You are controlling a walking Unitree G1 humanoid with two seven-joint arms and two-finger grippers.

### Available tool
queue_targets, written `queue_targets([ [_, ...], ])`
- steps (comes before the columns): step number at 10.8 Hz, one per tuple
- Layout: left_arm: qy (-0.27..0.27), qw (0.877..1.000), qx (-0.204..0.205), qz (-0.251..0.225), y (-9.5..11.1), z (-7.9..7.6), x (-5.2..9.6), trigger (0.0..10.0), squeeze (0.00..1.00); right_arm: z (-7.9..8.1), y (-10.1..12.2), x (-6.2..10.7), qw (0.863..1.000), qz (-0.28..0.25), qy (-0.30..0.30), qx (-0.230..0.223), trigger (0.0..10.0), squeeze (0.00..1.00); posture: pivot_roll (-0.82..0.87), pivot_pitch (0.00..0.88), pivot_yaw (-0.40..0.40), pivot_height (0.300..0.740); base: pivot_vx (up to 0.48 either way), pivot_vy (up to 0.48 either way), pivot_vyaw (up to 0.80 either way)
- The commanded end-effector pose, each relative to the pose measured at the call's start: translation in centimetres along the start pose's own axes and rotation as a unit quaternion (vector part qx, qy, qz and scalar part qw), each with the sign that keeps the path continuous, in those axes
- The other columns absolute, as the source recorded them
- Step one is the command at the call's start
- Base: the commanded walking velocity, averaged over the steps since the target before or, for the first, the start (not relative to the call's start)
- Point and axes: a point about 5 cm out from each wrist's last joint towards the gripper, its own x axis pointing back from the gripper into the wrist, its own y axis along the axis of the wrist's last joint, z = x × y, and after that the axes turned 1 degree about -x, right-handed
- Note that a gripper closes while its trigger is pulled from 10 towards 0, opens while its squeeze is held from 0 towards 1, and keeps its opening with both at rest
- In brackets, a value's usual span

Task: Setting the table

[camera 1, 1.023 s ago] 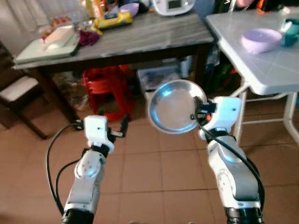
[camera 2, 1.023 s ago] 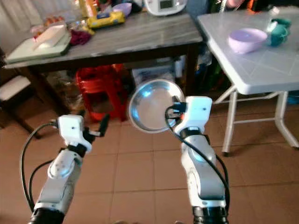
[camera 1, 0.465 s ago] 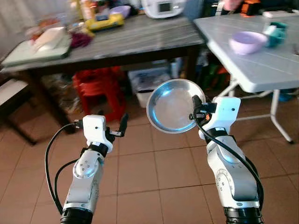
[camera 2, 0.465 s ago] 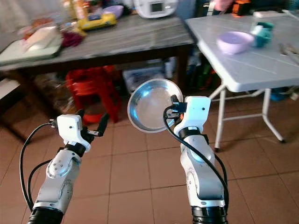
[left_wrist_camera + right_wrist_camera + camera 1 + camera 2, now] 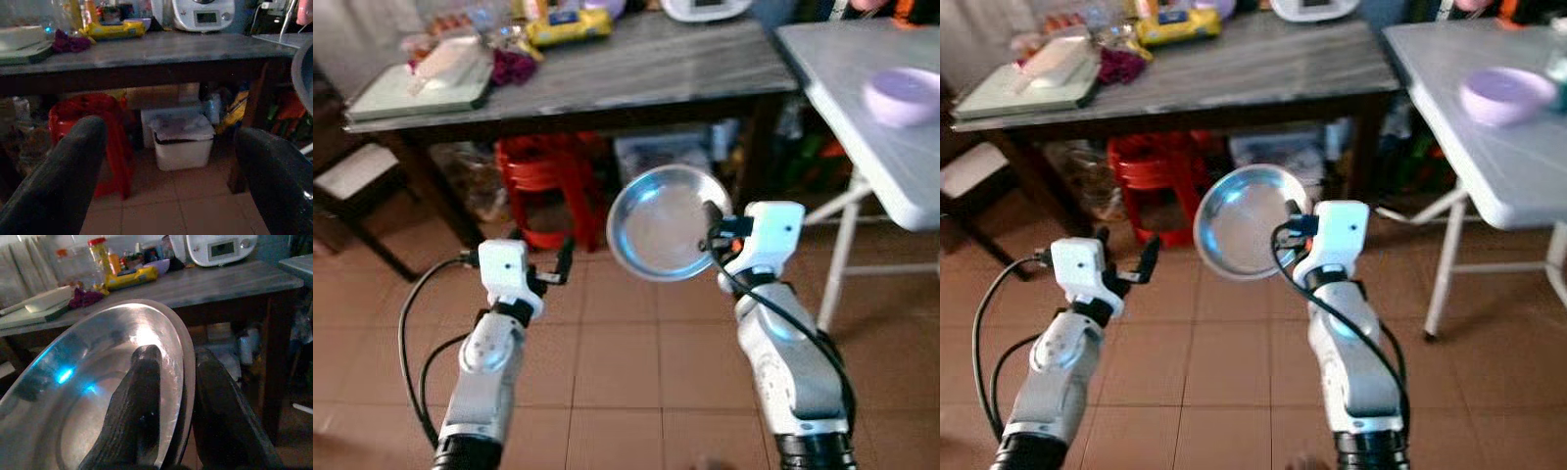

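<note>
Blur softens both head views. Right gripper [image 5: 171, 406] pinches the steel plate [image 5: 661, 221] at its rim, one finger hidden behind; left gripper [image 5: 171, 161] hangs wide open, empty.

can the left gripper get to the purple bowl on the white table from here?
Probably not. The purple bowl sits on the white table, far on the robot's right, beyond the right gripper and its steel plate. The open left gripper hangs over floor.

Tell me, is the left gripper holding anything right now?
No, the left gripper is open with nothing between its fingers, while the right gripper clamps the rim of the metal plate.
</note>
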Motion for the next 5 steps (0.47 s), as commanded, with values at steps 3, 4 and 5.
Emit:
queue_targets([
  [3, -0.008, 1.0, -0.004, -0.001, 0.21, -0.22, -0.18, 10.0, 0.0, -0.26, 0.14, 0.09, 1.0, -0.008, -0.006, -0.002, 10.0, 0.0, -0.12, 0.09, 0.117, 0.74, 0.363, 0.0, 0.0],
  [4, -0.009, 1.0, -0.005, -0.001, 0.22, -0.28, -0.22, 10.0, 0.0, -0.28, 0.12, 0.09, 1.0, -0.008, -0.007, -0.002, 10.0, 0.0, -0.13, 0.089, 0.118, 0.74, 0.36, 0.0, 0.0],
  [5, -0.009, 1.0, -0.005, -0.002, 0.22, -0.35, -0.29, 10.0, 0.0, -0.32, 0.07, 0.1, 1.0, -0.008, -0.007, -0.002, 10.0, 0.0, -0.13, 0.089, 0.117, 0.74, 0.36, 0.0, 0.0],
])
